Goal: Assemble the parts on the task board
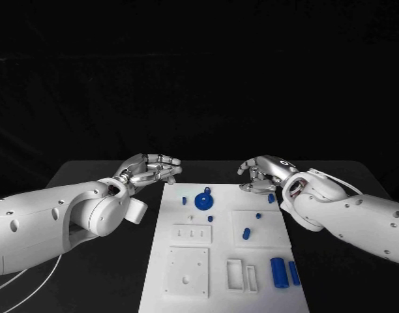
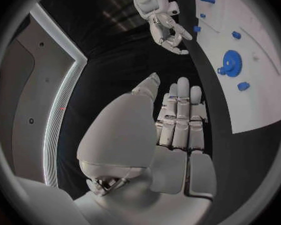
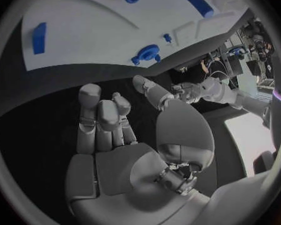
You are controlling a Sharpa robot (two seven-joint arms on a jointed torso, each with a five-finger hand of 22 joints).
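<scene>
Head view, both of my arms entering from the lower corners. The white rectangular task board (image 1: pixel 220 251) runs from the frame's bottom centre up toward the middle, lying flat on the black table (image 1: pixel 96 176). My left hand (image 1: pixel 148 169) hovers just off the board's upper left corner, fingers curled loosely but apart, holding nothing. My right hand (image 1: pixel 263 171) sits at the board's upper right corner, fingers bent downward, tips close to the board's far edge; they appear to grasp nothing, though whether they touch the surface I cannot tell.

Parts on the board — a blue toothed gear wheel (image 1: pixel 203 200) in the upper left area, a short blue peg (image 1: pixel 246 233) near the centre right, and a larger blue cylinder (image 1: pixel 278 270) with a slimmer blue bar (image 1: pixel 295 272) just beside it at the lower right.

Handling, as I judge it: these look like small rigid plastic pieces, light and smooth, so liable to slip or roll. The cylinder lies on its side, its long axis running along the board's length, toward the top of the frame; I would pinch it across its middle, from its two long sides. The gear lies flat — best taken by its rim.
</scene>
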